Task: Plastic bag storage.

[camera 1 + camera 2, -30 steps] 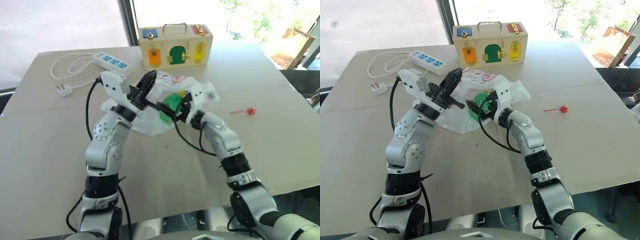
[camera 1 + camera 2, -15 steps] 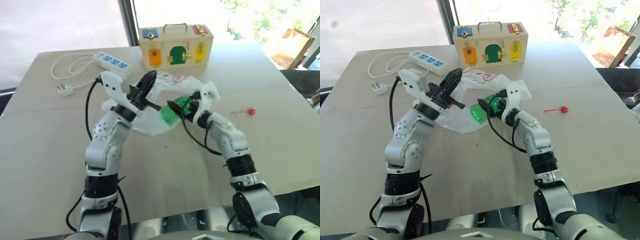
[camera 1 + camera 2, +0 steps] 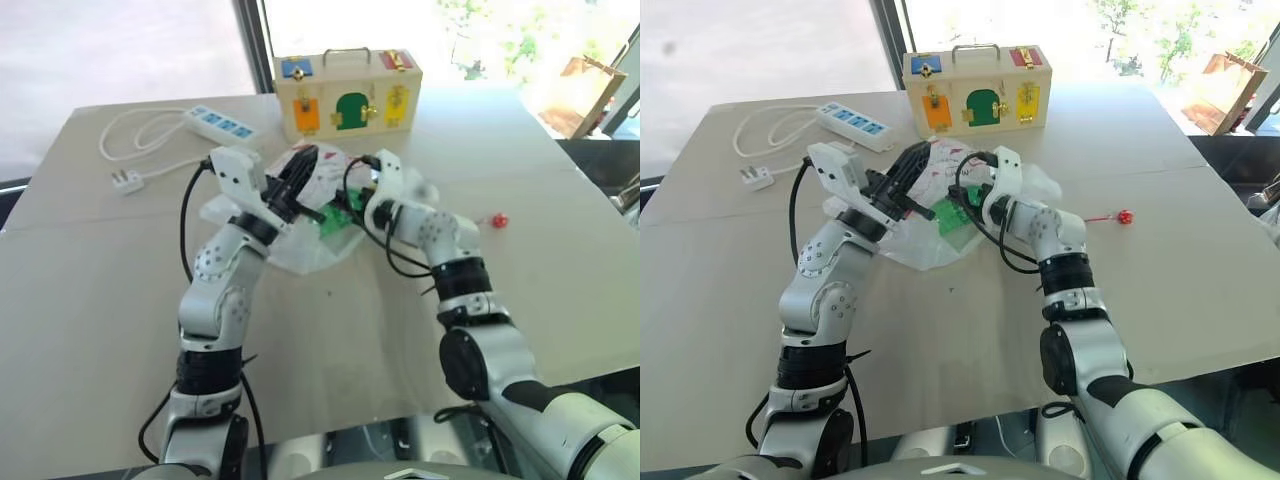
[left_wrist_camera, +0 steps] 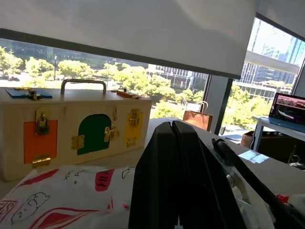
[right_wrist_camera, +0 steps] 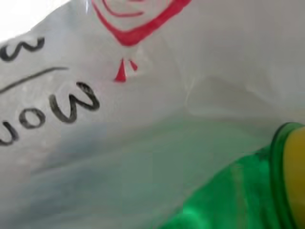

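Two grippers met over the plastic bag [image 3: 923, 232], which lay crumpled on the table [image 3: 730, 300] in front of the latch box [image 3: 977, 86]. The left gripper [image 3: 908, 172] had its fingers pressed together, apparently pinching the bag's upper edge, though the contact was hard to make out. The right gripper [image 3: 962, 205] stood spread wide against the bag beside the green bottle [image 3: 952, 215]. Storage looked barely begun: most of the bag remained loose and spread out.
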`<state>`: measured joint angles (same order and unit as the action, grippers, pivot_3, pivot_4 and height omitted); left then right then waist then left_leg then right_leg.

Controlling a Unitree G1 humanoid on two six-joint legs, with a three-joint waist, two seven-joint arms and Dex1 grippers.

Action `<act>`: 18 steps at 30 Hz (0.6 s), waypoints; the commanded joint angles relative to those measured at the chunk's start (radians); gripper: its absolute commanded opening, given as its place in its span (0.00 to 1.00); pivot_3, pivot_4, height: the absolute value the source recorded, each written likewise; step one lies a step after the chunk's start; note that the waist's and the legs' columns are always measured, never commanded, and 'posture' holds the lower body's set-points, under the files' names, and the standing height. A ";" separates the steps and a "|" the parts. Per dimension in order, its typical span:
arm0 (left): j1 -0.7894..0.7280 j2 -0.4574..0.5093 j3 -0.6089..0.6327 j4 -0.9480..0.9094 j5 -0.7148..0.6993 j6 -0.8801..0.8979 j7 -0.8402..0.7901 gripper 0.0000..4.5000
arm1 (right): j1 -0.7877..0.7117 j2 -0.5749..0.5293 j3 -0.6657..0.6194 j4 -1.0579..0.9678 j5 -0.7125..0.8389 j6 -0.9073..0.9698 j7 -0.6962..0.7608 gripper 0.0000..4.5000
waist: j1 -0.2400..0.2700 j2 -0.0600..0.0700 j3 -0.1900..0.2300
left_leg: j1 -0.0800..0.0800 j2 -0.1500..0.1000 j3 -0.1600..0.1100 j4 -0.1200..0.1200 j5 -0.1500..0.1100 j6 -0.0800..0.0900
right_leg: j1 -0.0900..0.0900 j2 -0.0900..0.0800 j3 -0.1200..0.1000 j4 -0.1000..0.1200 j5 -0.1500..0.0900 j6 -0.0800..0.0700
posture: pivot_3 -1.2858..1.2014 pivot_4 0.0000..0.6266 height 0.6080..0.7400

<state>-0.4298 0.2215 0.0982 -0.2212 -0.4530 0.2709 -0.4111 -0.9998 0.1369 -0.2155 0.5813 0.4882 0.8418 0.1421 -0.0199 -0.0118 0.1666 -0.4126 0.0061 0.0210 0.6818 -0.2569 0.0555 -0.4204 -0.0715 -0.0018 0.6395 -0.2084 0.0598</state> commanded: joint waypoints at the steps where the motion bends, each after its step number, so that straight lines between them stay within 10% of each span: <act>1: -0.015 -0.006 0.000 -0.025 0.005 -0.030 0.002 0.00 | -0.048 0.070 -0.155 0.060 0.136 0.030 -0.096 0.99 | 0.001 0.000 0.000 | 0.000 0.000 0.000 0.000 0.000 0.000 | 0.000 0.000 0.000 0.000 0.000 0.000 | 0.52 0.24 1.00; 9: -0.005 -0.013 -0.003 -0.026 0.008 -0.033 0.003 0.00 | -0.052 0.072 -0.288 -0.043 0.411 0.152 -0.084 0.99 | 0.001 0.000 0.002 | -0.005 0.000 0.001 -0.004 0.000 0.000 | -0.005 0.000 0.000 -0.003 0.000 0.000 | 0.52 0.24 1.00; 18: -0.023 -0.015 -0.009 0.000 0.011 -0.044 -0.007 0.00 | 0.069 -0.016 -0.037 -0.203 0.258 0.126 -0.001 0.99 | 0.001 0.000 0.001 | -0.004 0.000 0.000 -0.006 0.000 0.000 | -0.005 0.000 0.000 -0.004 0.000 0.000 | 0.52 0.24 1.00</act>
<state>-0.4307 0.2068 0.0875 -0.2058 -0.4443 0.2508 -0.4119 -0.9556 0.1246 -0.3012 0.4297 0.7899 1.0009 0.1132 -0.0192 -0.0118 0.1680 -0.4168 0.0061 0.0214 0.6754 -0.2568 0.0556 -0.4248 -0.0716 -0.0021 0.6359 -0.2084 0.0600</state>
